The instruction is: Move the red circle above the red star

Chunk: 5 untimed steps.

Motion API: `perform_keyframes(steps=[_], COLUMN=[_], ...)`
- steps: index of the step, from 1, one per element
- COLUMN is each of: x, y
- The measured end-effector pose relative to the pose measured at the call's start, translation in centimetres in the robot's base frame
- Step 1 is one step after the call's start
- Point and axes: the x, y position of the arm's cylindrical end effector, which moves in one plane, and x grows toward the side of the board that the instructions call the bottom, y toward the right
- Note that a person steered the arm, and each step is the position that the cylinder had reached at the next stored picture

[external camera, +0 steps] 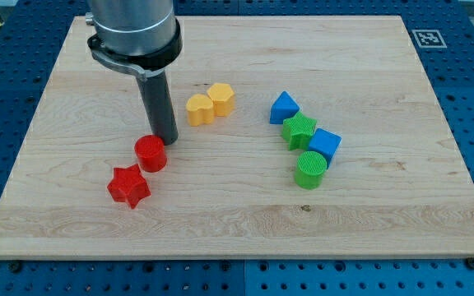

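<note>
The red circle [151, 154] lies left of the board's middle. The red star [129, 186] lies just below and to the left of it, almost touching. My tip [168, 141] stands at the circle's upper right edge, touching or nearly touching it. The dark rod rises from there to the arm's grey body at the view's top.
A yellow heart [200, 109] and a yellow hexagon-like block [221, 98] sit side by side right of the rod. At the view's right lie a blue triangle [284, 107], a green star [299, 130], a blue cube [325, 146] and a green circle [310, 169]. The wooden board [245, 222] has an edge all round.
</note>
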Motion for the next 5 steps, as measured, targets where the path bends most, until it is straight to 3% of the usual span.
perform_keyframes(steps=[2,5], x=[1.5,2.4], y=[3.8,0.4])
